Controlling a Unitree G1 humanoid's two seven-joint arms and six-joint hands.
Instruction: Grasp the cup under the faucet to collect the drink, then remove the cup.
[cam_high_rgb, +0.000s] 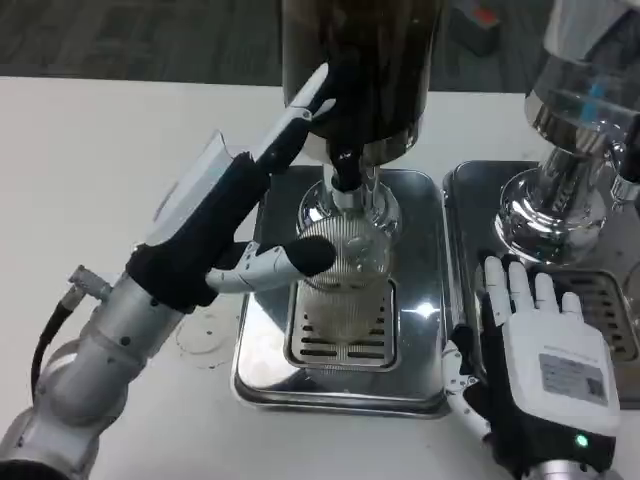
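We saw the clear ribbed cup, probably light and slippery, on the drip tray under the faucet at frame centre, our left hand open beside it, our right hand spread, holding nothing.

No text can be read — the label on the right hand seems printed, but blurred.
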